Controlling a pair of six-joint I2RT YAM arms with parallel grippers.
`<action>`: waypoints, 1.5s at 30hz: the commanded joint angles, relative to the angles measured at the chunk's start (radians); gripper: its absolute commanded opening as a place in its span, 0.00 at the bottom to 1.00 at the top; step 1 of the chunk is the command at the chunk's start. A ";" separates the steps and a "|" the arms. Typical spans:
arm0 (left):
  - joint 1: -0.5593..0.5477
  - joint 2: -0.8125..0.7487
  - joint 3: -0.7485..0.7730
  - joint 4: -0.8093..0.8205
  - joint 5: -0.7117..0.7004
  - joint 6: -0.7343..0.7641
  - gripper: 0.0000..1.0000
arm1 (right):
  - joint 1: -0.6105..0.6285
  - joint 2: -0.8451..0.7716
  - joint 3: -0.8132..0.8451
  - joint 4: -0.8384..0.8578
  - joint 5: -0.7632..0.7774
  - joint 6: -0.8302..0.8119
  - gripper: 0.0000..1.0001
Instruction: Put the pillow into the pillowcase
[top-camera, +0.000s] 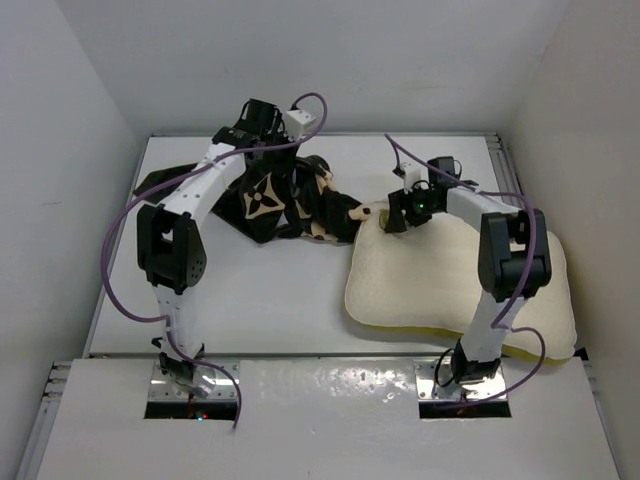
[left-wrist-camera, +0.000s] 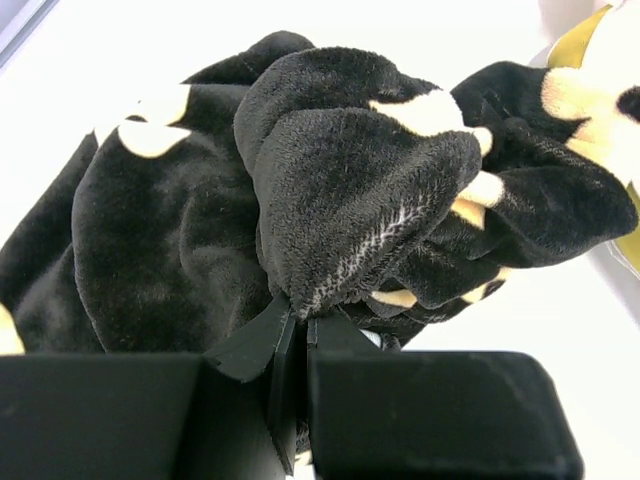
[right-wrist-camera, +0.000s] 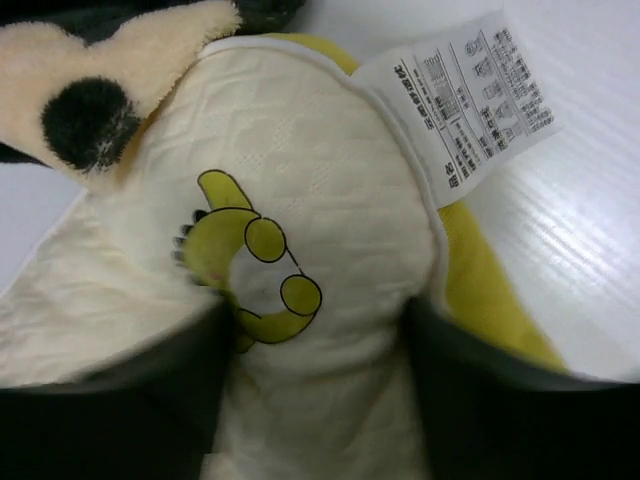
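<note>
The cream-yellow pillow (top-camera: 450, 290) lies flat at the right of the table, its far-left corner pointing at the pillowcase. The black pillowcase (top-camera: 270, 200) with tan flowers lies bunched at the back middle. My left gripper (top-camera: 275, 165) is shut on a fold of the pillowcase (left-wrist-camera: 340, 190), pinched between the jaws (left-wrist-camera: 298, 315). My right gripper (top-camera: 392, 215) is shut on the pillow's corner (right-wrist-camera: 300, 180), which bulges between the fingers (right-wrist-camera: 320, 370). The yellow-green logo (right-wrist-camera: 245, 260) and the white tag (right-wrist-camera: 465, 95) sit on that corner. A tan part of the pillowcase (right-wrist-camera: 90, 80) touches the corner's tip.
The white table (top-camera: 250, 300) is walled in white on the left, back and right. The pillow's near-right corner reaches the table's front-right edge (top-camera: 575, 350). Purple cables loop off both arms.
</note>
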 joint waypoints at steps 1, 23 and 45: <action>-0.009 -0.008 -0.003 0.028 -0.012 0.007 0.00 | 0.026 -0.012 -0.067 0.074 0.127 0.052 0.42; -0.036 -0.062 0.028 -0.017 0.078 0.099 0.00 | 0.328 -0.548 -0.288 0.574 -0.034 0.186 0.00; -0.076 -0.080 0.016 -0.460 0.241 0.554 0.00 | 0.342 -0.163 -0.067 0.855 0.537 0.654 0.00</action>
